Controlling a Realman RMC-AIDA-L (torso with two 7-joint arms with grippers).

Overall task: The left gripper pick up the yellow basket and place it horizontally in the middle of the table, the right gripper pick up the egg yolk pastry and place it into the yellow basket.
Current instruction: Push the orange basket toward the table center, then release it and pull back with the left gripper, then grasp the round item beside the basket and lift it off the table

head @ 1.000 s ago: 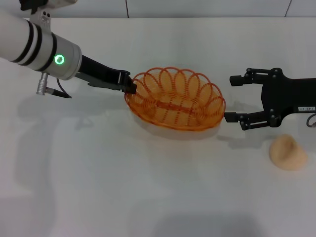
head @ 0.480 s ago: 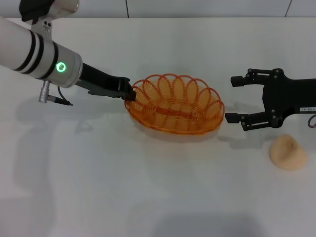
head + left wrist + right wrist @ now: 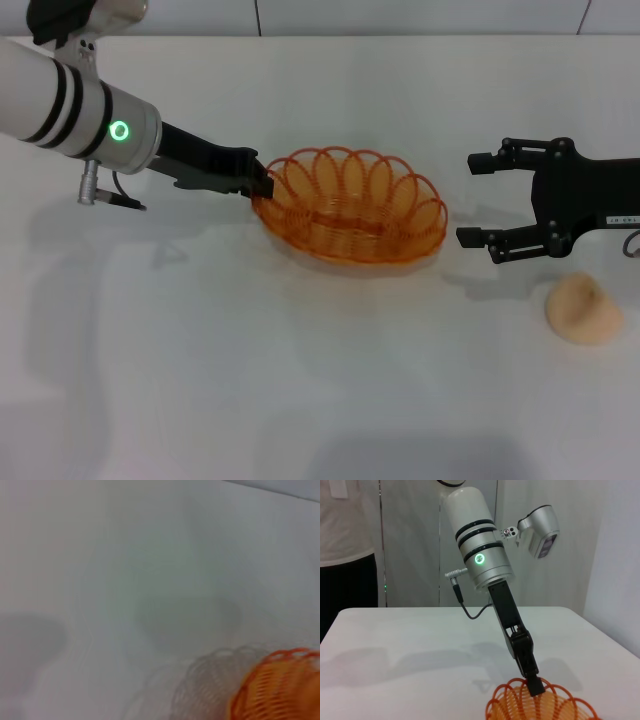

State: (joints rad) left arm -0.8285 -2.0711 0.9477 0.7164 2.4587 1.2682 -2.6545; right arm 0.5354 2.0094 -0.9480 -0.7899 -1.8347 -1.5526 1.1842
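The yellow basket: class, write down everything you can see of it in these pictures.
The yellow basket is an oval, shallow, orange-yellow translucent wire piece with a looped scalloped rim. It lies lengthwise across the table near the middle, open side up and empty. The left claw is shut on its rim at the left end; nothing else touches it.

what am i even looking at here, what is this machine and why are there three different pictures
It is a two-armed robot working at a white table. One picture looks down from a camera on its head; the other two come from cameras on its wrists. The left gripper, on the arm with the green light, is shut on the rim of the yellow basket near the middle of the table. The right wrist camera sees that same arm from across the table. The right gripper hangs open beside the basket, holding nothing. The egg yolk pastry, a small pale bun, lies on the table near it, not yet picked up.
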